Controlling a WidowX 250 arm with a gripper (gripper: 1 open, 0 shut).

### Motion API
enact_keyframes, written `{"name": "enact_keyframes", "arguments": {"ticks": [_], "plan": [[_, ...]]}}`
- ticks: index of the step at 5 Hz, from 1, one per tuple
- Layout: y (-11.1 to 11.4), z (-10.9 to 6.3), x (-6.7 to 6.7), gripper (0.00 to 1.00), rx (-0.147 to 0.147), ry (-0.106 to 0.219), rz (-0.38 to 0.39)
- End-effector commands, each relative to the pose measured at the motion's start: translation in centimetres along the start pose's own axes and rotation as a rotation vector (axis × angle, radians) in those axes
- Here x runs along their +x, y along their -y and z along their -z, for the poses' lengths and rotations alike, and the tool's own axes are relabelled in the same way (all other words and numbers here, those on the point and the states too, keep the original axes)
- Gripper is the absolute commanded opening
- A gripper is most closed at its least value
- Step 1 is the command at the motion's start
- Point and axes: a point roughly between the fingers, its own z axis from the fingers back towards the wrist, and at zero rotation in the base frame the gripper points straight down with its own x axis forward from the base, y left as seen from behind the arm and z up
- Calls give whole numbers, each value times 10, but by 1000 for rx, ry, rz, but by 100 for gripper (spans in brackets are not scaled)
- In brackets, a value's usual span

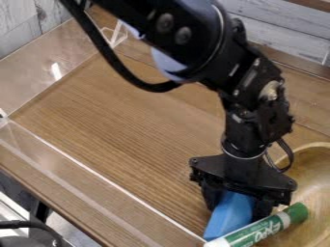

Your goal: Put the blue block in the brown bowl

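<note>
The blue block (233, 213) lies on the wooden table near the front edge. My black gripper (241, 203) points straight down over it, with one finger on each side of the block, close against it. Whether the fingers press on the block is not clear. The brown bowl (316, 164) shows only as a curved tan rim at the right edge, just right of the gripper.
A white marker with a green cap (260, 230) lies right in front of the block, touching or nearly touching it. A clear plastic wall (52, 154) runs along the left and front of the table. Black cables hang from the arm at the top.
</note>
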Motion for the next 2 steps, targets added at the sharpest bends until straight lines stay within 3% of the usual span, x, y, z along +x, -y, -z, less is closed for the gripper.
{"name": "enact_keyframes", "arguments": {"ticks": [1,2], "plan": [[8,-11,5,0,-18,29,22],[9,-15,6,0,-12,29,26]]}}
